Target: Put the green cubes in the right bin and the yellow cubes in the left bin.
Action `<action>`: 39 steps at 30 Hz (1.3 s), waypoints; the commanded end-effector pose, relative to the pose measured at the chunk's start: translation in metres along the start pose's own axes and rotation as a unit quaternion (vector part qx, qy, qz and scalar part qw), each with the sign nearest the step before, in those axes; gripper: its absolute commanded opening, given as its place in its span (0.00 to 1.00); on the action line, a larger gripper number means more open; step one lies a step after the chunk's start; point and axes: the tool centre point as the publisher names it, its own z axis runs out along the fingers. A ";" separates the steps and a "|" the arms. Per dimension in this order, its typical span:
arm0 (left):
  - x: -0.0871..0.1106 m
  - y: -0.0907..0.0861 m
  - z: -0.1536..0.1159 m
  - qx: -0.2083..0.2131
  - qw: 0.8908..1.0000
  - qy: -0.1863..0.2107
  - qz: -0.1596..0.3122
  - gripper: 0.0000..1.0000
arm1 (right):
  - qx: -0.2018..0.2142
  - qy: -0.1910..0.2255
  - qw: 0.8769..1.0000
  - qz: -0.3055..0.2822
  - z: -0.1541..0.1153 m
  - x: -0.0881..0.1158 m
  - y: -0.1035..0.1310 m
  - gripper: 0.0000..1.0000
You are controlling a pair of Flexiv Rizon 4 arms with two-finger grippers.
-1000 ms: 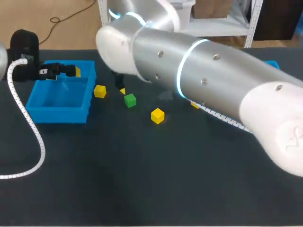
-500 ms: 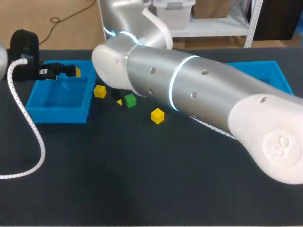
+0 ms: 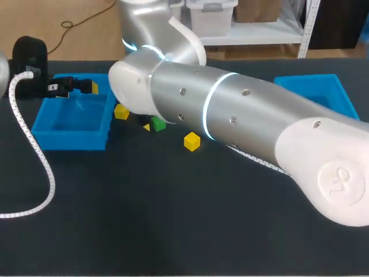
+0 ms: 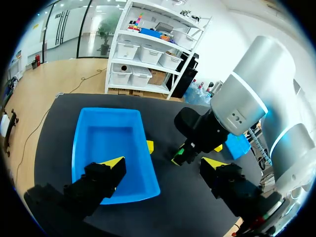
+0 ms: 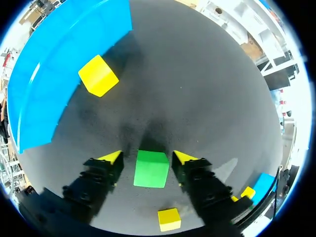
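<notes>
On our dark table (image 3: 144,219), our right jaws stand wide astride a small green cube (image 5: 151,169); our left jaws gape above the blue plastic left bin (image 3: 69,140), a small yellow cube (image 5: 98,75) beside its wall.

The right hand (image 5: 147,157) has come down astride the green cube (image 5: 151,170).

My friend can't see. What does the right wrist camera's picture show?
A green cube sits on the black table between the open jaws of the right gripper. Ahead of it, a yellow cube lies beside the blue bin, and a second yellow cube lies back under the gripper.
</notes>
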 end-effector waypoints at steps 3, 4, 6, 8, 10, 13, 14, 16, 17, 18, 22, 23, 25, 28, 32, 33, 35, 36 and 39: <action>0.001 0.001 0.000 0.003 1.000 -0.003 0.001 1.00 | 0.000 0.076 0.997 0.007 -0.002 -0.009 -0.003 0.00; 0.001 0.001 0.000 0.003 1.000 -0.003 0.001 1.00 | 0.000 0.076 0.997 0.008 -0.004 -0.009 -0.004 0.00; 0.001 0.001 0.000 0.003 1.000 -0.003 0.001 1.00 | 0.001 0.067 0.998 0.016 -0.013 -0.010 -0.011 0.00; 0.001 0.001 0.000 0.003 1.000 -0.003 0.001 1.00 | 0.009 0.046 0.999 0.028 -0.031 -0.010 -0.024 0.00; 0.001 0.001 0.000 0.003 1.000 -0.003 0.001 1.00 | 0.019 0.022 0.999 0.045 -0.052 -0.009 -0.042 0.00; 0.001 0.001 0.000 0.003 1.000 -0.003 0.001 1.00 | 0.040 -0.015 0.996 0.081 -0.086 -0.002 -0.080 0.00; 0.001 0.001 0.000 0.003 1.000 -0.003 0.001 1.00 | 0.044 -0.026 0.994 0.097 -0.096 0.002 -0.095 0.00; 0.001 0.001 0.000 0.003 1.000 -0.003 0.001 1.00 | 0.057 -0.044 0.989 0.129 -0.113 0.014 -0.125 0.00; 0.001 0.001 0.000 0.003 1.000 -0.003 0.001 1.00 | 0.060 -0.053 0.986 0.146 -0.121 0.021 -0.140 0.00; 0.001 0.001 0.000 0.003 1.000 -0.003 0.001 1.00 | 0.066 -0.060 0.982 0.165 -0.128 0.030 -0.156 0.00; 0.001 0.001 0.000 0.003 1.000 -0.003 0.001 1.00 | 0.064 -0.081 0.964 0.245 -0.144 0.070 -0.214 0.00; 0.001 0.001 0.000 0.003 1.000 -0.003 0.001 1.00 | 0.059 -0.085 0.959 0.263 -0.147 0.081 -0.226 0.00; 0.001 0.001 0.000 0.003 1.000 -0.003 0.001 1.00 | 0.060 -0.093 0.947 0.300 -0.151 0.105 -0.247 0.00; 0.001 0.001 0.000 0.003 1.000 -0.003 0.001 1.00 | 0.057 -0.103 0.932 0.343 -0.153 0.139 -0.269 0.00; 0.001 0.001 0.000 0.003 1.000 -0.003 0.001 1.00 | 0.053 -0.116 0.912 0.390 -0.148 0.181 -0.289 0.00; 0.001 0.001 0.000 0.003 1.000 -0.003 0.001 1.00 | 0.053 -0.115 0.908 0.400 -0.146 0.190 -0.292 0.00; 0.001 0.001 0.000 0.003 1.000 -0.003 0.001 1.00 | 0.051 -0.118 0.900 0.417 -0.142 0.207 -0.298 0.00; 0.001 0.001 0.000 0.003 1.000 -0.003 0.001 1.00 | 0.049 -0.116 0.896 0.425 -0.140 0.214 -0.300 0.00; 0.001 0.001 0.000 0.003 1.000 -0.003 0.001 1.00 | 0.035 -0.119 0.888 0.442 -0.134 0.232 -0.304 0.00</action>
